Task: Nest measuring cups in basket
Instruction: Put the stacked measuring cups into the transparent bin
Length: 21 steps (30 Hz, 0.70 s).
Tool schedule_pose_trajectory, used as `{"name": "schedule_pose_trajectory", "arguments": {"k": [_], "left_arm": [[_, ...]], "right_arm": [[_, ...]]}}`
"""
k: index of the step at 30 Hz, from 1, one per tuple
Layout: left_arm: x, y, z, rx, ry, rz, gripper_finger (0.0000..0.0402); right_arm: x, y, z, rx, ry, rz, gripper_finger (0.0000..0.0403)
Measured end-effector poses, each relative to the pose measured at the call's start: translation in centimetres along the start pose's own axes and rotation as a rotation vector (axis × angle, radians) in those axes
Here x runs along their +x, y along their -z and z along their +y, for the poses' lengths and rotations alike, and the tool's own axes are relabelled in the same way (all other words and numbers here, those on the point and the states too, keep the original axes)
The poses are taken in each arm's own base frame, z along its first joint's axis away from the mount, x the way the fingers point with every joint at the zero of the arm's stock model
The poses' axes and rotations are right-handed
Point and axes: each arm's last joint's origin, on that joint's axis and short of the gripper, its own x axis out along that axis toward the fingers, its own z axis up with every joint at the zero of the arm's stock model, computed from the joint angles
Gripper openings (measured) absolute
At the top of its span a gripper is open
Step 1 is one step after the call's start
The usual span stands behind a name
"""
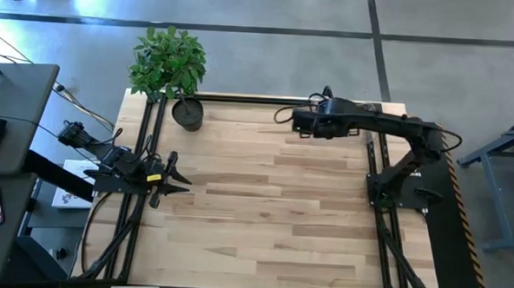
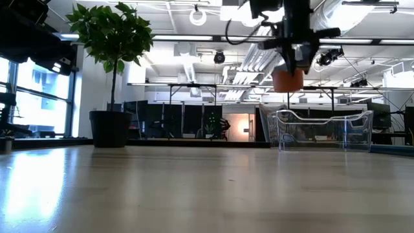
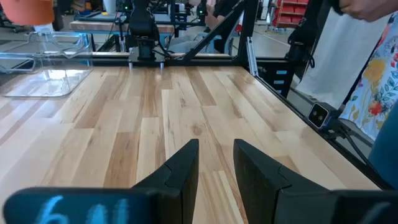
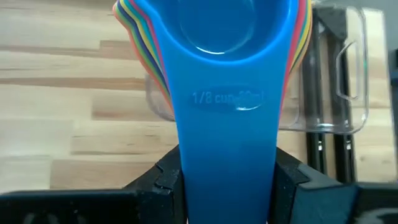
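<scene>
Right gripper [image 4: 227,177]: Clamped on the flat handle of the blue cup [image 4: 227,93], one dark finger at each side of the handle.
Right arm: Reached in from the right edge toward the far side of the table [image 1: 263,205], with the gripper held in the air above the surface.
Measuring cups [image 4: 211,43]: Nested into a single stack. The blue cup sat on top, marked 1/8 cup on the handle. Red, orange, yellow, green and purple rims showed as thin bands around it.
Stack seen from the low view: The orange underside [image 2: 288,79] hung below the gripper, clear of the table and above the basket's rim.
Basket [image 2: 323,129]: Clear bin standing on the table near the far right corner. It lay directly beneath the held stack. Its moulded handle showed at one end in the right wrist view.
Left gripper [image 1: 176,173]: Fingers apart, holding nothing.
Left arm: Parked at the left edge, about midway along it.
Plant pot [image 1: 188,113]: Black, at the far left corner, holding a green leafy plant [image 1: 168,60].
</scene>
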Motion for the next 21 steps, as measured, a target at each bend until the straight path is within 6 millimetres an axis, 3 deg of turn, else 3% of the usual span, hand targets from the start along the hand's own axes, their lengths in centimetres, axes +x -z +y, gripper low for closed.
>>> {"name": "schedule_pose_trajectory", "arguments": {"k": [5, 11, 21], "left_arm": [[0.0, 0.0, 0.0, 0.0, 0.0, -0.001, 0.009], [0.0, 0.0, 0.0, 0.0, 0.0, 0.0, 0.009], [0.0, 0.0, 0.0, 0.0, 0.0, 0.0, 0.009]], "right_arm": [[2.0, 0.3, -3.3, 0.009, -0.053, 0.002, 0.0124], [4.3, -0.8, -7.0, -0.078, -0.136, 0.008, 0.0124], [7.7, -3.5, -9.2, -0.403, -0.18, 0.028, 0.0124]]}}
